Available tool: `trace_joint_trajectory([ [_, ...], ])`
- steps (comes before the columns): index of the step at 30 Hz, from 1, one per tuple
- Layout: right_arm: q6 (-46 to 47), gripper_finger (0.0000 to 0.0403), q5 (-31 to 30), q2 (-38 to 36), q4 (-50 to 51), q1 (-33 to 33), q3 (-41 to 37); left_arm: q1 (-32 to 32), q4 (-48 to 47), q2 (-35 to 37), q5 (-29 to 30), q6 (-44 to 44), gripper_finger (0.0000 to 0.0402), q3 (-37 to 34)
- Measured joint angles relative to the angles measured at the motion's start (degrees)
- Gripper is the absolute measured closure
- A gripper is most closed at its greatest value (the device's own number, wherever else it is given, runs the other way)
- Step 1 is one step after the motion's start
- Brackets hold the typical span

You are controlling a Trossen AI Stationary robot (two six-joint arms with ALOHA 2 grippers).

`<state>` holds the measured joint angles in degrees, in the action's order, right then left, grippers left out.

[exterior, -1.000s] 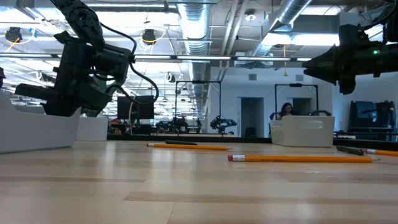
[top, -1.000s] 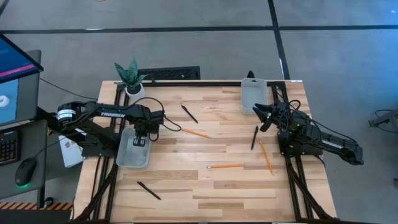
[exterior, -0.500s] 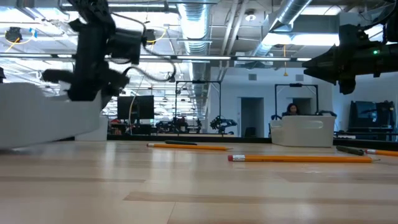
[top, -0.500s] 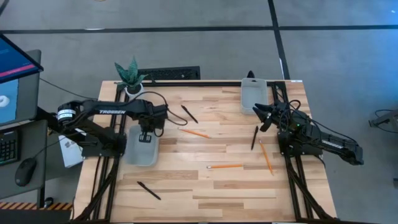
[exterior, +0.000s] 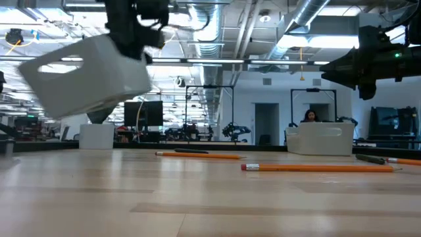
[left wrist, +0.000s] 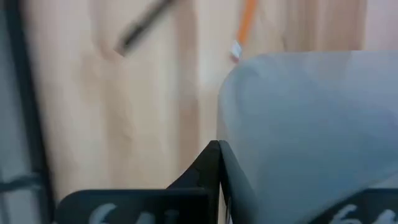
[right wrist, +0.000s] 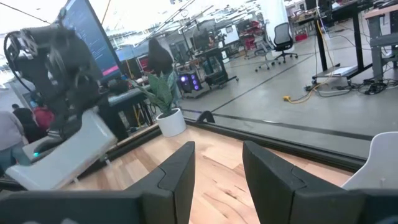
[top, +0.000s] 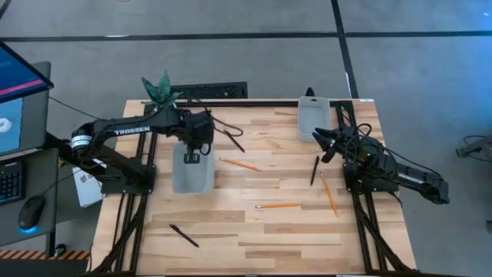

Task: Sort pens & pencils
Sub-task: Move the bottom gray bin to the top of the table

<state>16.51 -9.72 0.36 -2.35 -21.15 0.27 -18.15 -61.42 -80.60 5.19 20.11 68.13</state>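
My left gripper (top: 191, 156) is shut on a pale grey bin (top: 192, 173), which shows lifted and tilted in the low view (exterior: 89, 76). Three black pens lie flat on the wooden table: one by the far edge (top: 234, 141), one toward the right (top: 314, 170), one near the front (top: 184, 235). Three orange pencils also lie flat: (top: 242, 164), (top: 278, 206), (top: 329, 192). My right gripper (top: 327, 143) is open (right wrist: 217, 168) and waits above the table beside a second grey bin (top: 313, 119). My left gripper holds the grey bin by its wall near the far end (left wrist: 249, 124), coming from above with the fingers pointing down. One dark finger (left wrist: 211, 171) lies against the wall; the other is hidden by the bin. The bin hangs clear of the table, tilted.
A potted plant (top: 161, 96) stands at the far left corner, with a dark keyboard (top: 215, 91) behind the far edge. The second bin rests on its base at the far right. Black frame rails run along both sides. Bare wood lies between the pencils and the near edge.
My left gripper has risen and moved toward the table's right and far edge, carrying the grey bin. The bin, which stood on the table at the left side, is now lifted clear and tilted.
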Motion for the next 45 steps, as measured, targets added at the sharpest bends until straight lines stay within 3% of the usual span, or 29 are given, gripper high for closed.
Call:
trace_joint_trajectory([
  [6,0.0,0.0246,0.0,0.0,0.0,0.0,0.0,0.0,4.2,-0.2,4.2,0.0,0.0401,5.4],
  [13,0.0,0.0246,0.0,0.0,0.0,0.0,0.0,-1.1,10.2,-3.7,4.4,-1.5,0.0401,10.4],
  [20,0.1,0.0246,0.2,0.4,0.1,0.0,0.0,-3.1,9.9,-14.3,4.7,0.9,0.0401,20.1],
  [38,0.1,0.0246,0.7,0.4,0.1,0.1,0.0,-5.1,9.7,-43.9,6.6,10.1,0.0401,55.0],
  [45,0.1,0.0246,0.7,0.4,0.1,0.1,0.0,-5.7,9.0,-51.3,7.3,11.6,0.0401,61.7],
])
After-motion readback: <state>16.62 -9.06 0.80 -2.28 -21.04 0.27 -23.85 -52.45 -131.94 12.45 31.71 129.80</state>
